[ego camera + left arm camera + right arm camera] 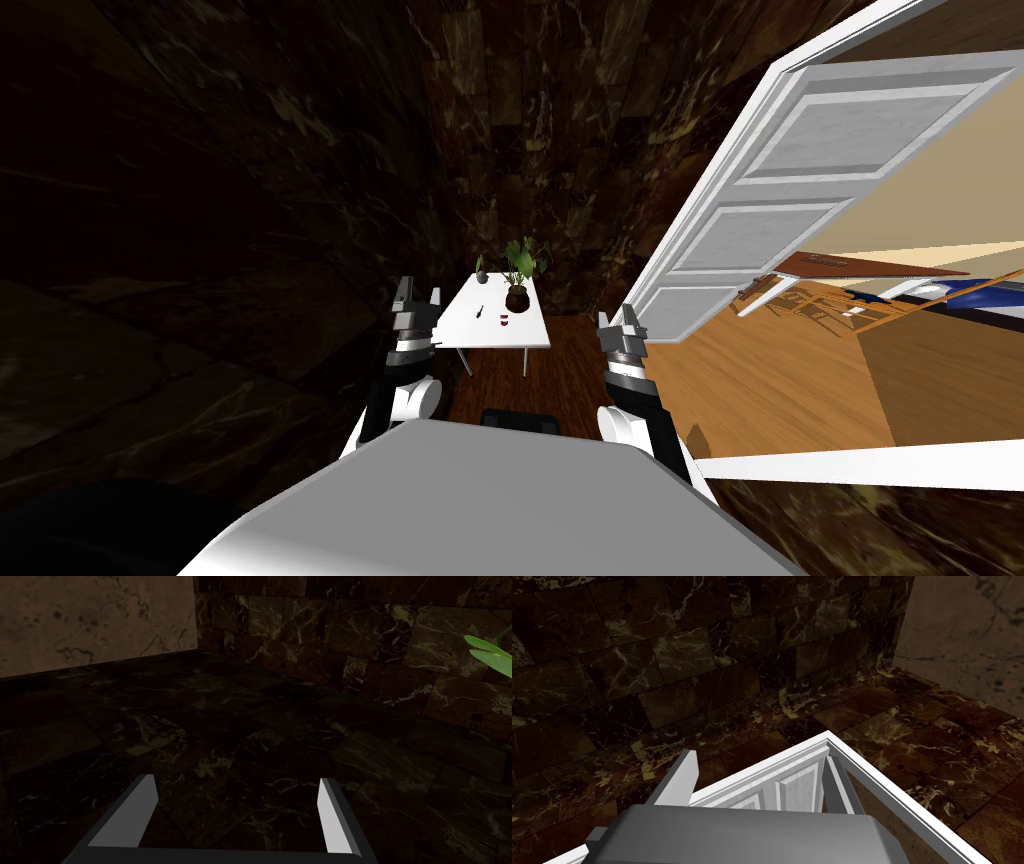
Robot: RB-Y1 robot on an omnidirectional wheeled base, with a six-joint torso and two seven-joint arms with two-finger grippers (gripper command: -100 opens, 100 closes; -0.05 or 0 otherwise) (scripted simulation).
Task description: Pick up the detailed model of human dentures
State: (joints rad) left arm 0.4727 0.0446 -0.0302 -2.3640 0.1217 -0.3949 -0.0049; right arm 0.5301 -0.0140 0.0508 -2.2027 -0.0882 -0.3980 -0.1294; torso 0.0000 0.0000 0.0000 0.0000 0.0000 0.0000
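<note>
**Both grippers spread wide and empty, dentures way off on the white table**

Nearest in, the left gripper (236,780) is seen with its two blades spread fully apart. Nothing is held between them and nothing is touched, just dark marble wall (350,641) beyond and a green leaf (487,651) poking in at the edge. Same deal on the right gripper (759,757): the fingers are spread wide with nothing pinched. The top corner of a white panelled door (797,781) is framed between them, though whether it's actually touched can't be told.

From the head view, both arms are held up in front, the left one (419,293) near the close left corner of a white table (530,335) and the right one (616,318) off to the table's right, beside the open door (790,190). Light wooden floor (760,390) is seen through that doorway.

The dentures (504,320) are picked out as a tiny red-and-white thing on the tabletop, just in front of the dark pot of a potted plant (518,272). They're too small for any detail to be made out. A small dark item (479,313) lies just to their left, and a second little plant (481,270) is set at the far left corner. Both grippers are well apart from the dentures.
</note>
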